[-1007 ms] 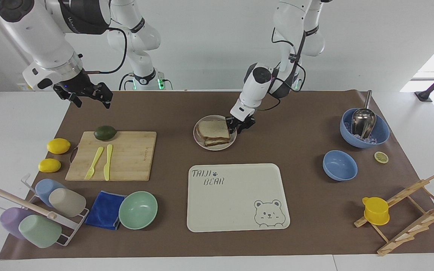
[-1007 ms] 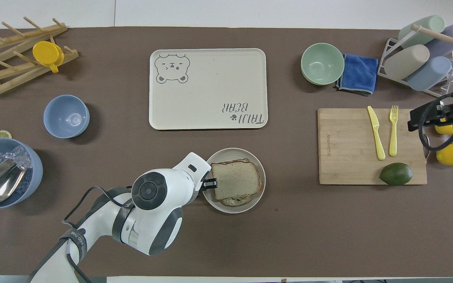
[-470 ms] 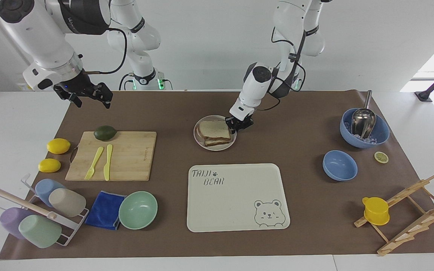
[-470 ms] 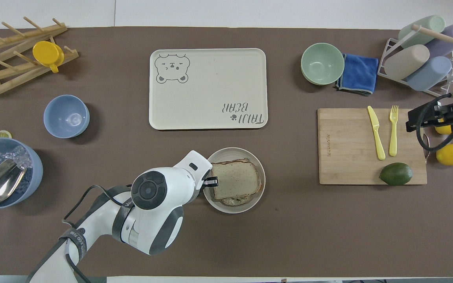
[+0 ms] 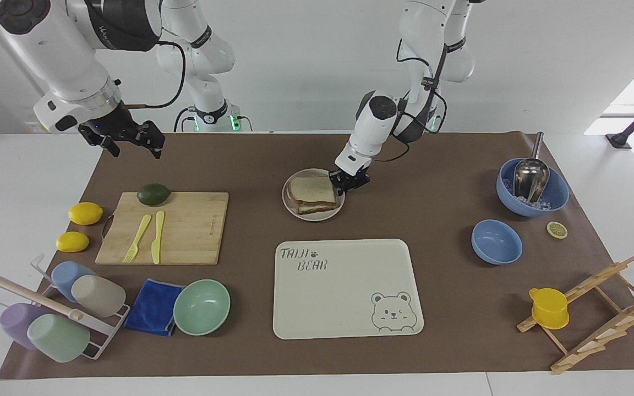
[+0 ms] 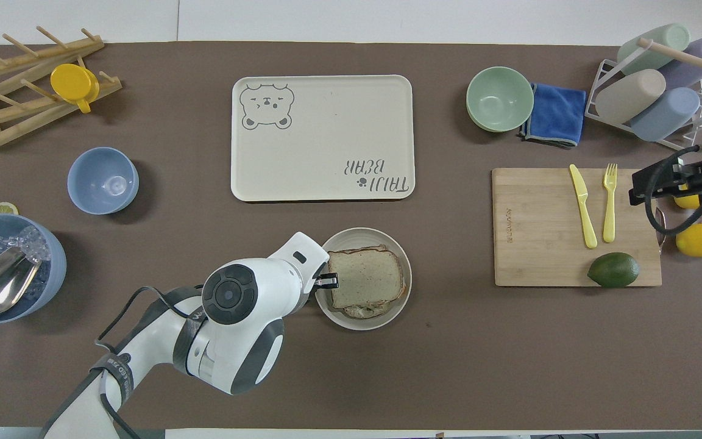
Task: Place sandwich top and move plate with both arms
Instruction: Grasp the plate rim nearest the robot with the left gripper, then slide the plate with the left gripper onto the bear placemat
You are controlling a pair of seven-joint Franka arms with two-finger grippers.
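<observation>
The sandwich top (image 5: 311, 189) (image 6: 365, 277), a pale speckled slice with brown crust, lies on the sandwich stacked on the small round plate (image 5: 317, 216) (image 6: 364, 325) near the robots' side of the table's middle. My left gripper (image 5: 344, 187) (image 6: 330, 281) is down at the plate's rim on the side toward the left arm's end, its fingertips shut on the rim. My right gripper (image 5: 135, 149) (image 6: 647, 183) hangs open and holds nothing, high over the cutting board's edge at the right arm's end.
A cream bear tray (image 5: 344, 324) (image 6: 320, 186) lies just farther from the robots than the plate. A cutting board (image 5: 185, 231) with fork, knife and avocado, lemons, a green bowl (image 5: 201, 306), blue bowls, a cup rack and a wooden rack stand around.
My left gripper has closed its fingers on the plate's rim. The plate and sandwich have hardly shifted. The right gripper has stayed where it was.
</observation>
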